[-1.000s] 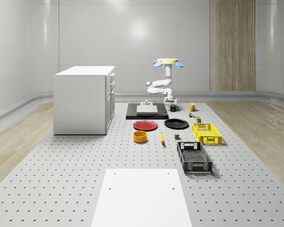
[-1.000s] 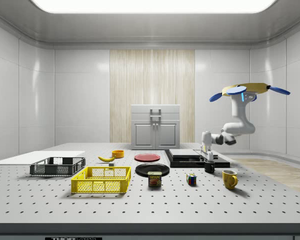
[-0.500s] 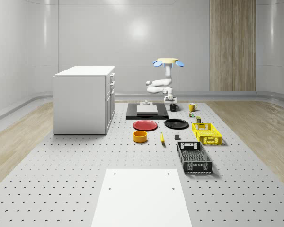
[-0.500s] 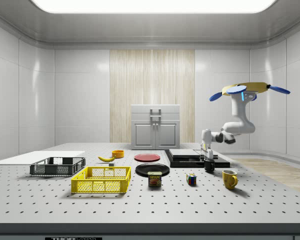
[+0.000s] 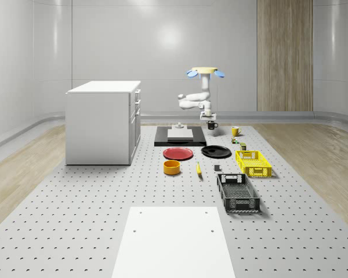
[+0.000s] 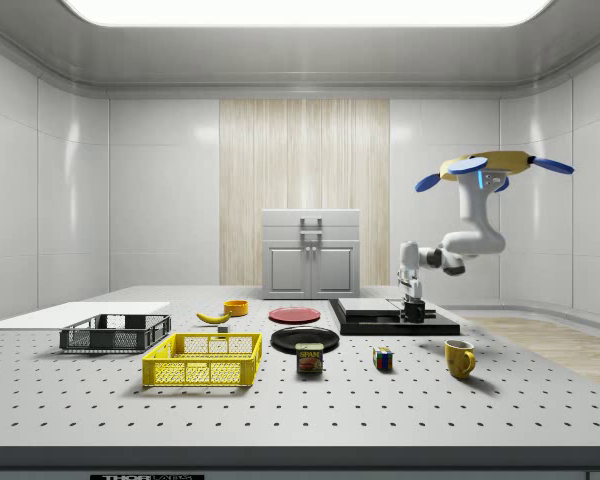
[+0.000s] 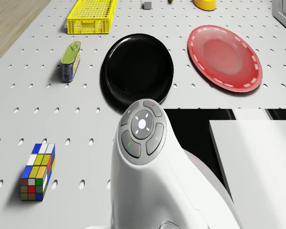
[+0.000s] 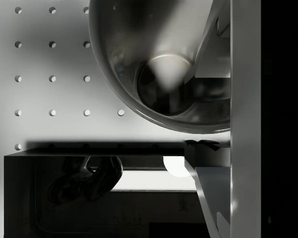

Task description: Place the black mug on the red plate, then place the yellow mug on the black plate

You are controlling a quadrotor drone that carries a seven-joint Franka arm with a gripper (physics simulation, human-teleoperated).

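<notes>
The black mug (image 5: 211,125) hangs just above the table beside the black platform, and my gripper (image 5: 210,119) is shut on its rim. From the side the black mug (image 6: 414,312) hangs under the gripper (image 6: 412,300), in front of the platform. In the wrist view I look down into the black mug (image 8: 164,64), with my gripper (image 8: 193,124) across its wall. The drone (image 5: 204,72) hovers over the table's far end. The yellow mug (image 5: 235,131) stands on the table to the whole-scene view's right. The red plate (image 7: 225,57) and black plate (image 7: 138,69) lie side by side nearer the front.
A black platform (image 5: 180,136) with a white block lies at the mug's left. A Rubik's cube (image 7: 37,171), a can (image 7: 70,61) and a yellow basket (image 7: 91,16) lie near the black plate. A white cabinet (image 5: 103,121), an orange bowl (image 5: 171,167) and a black basket (image 5: 238,192) stand further off.
The drone and arm have risen, and the black mug has come up off the table in the gripper. The mug has also shifted slightly toward the side view's left.
</notes>
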